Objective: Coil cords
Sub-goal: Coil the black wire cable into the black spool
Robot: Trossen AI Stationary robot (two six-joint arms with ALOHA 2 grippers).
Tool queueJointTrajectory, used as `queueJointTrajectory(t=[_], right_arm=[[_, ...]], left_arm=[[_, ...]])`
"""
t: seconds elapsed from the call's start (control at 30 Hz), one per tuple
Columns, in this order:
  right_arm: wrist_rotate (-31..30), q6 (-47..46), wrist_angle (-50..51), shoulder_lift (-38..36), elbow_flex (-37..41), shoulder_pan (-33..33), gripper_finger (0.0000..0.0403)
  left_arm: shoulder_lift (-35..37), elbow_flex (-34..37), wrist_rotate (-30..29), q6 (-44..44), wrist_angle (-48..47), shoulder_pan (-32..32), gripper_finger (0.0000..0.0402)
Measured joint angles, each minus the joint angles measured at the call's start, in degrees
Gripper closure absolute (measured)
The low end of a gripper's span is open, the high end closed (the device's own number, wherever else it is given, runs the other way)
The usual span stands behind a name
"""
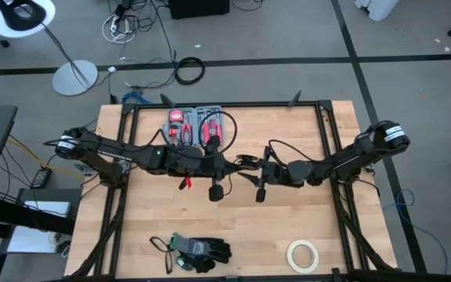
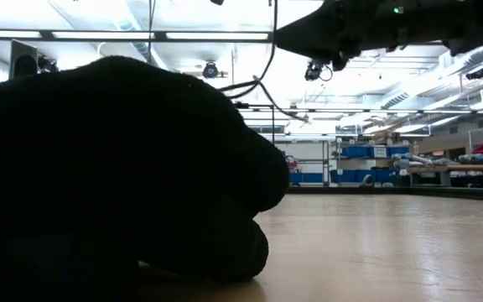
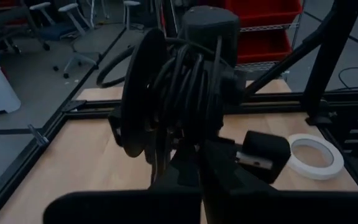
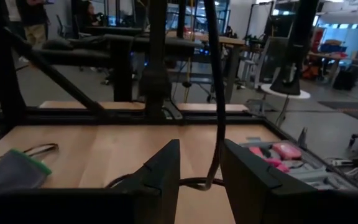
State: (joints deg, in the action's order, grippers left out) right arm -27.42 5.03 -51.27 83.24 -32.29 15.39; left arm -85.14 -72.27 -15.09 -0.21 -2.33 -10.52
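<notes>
Black cord (image 3: 179, 81) is bunching above our left jaws, clamped on it; right jaws, apart, are straddling its tail—we're feeding slack gently.

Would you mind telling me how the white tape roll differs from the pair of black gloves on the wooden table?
The white ring-shaped tape roll is a pale hoop with an open centre, while the black fabric gloves are dark and lie flat, overlapping. The tape roll lies on the right arm's side, the gloves nearer the left arm's. Both rest on the wooden table near the same edge.
</notes>
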Motion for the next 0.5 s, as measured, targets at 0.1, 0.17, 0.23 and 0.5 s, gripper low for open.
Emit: queueJointTrajectory(t=[0.1, 0.17, 0.23, 0.5], right_arm=[[0.0, 1.1, 0.5, 0.1, -1.1, 0.0, 0.0290], [0.0, 1.2, 1.1, -0.4, -1.2, 0.0, 0.0290], [-0.2, 1.1, 1.0, -0.5, -1.2, 0.0, 0.0290], [-0.7, 1.3, 1.0, 0.0, -1.2, -0.8, 0.0290]], left_arm=[[0.0, 0.0, 0.0, 0.0, -0.1, 0.0, 0.0401], [0.0, 0.0, -0.2, 0.0, -0.4, -0.1, 0.0401], [0.0, 0.0, -0.2, 0.0, -0.3, -0.1, 0.0401], [0.0, 0.0, -0.6, 0.2, 0.0, -0.1, 0.0401]])
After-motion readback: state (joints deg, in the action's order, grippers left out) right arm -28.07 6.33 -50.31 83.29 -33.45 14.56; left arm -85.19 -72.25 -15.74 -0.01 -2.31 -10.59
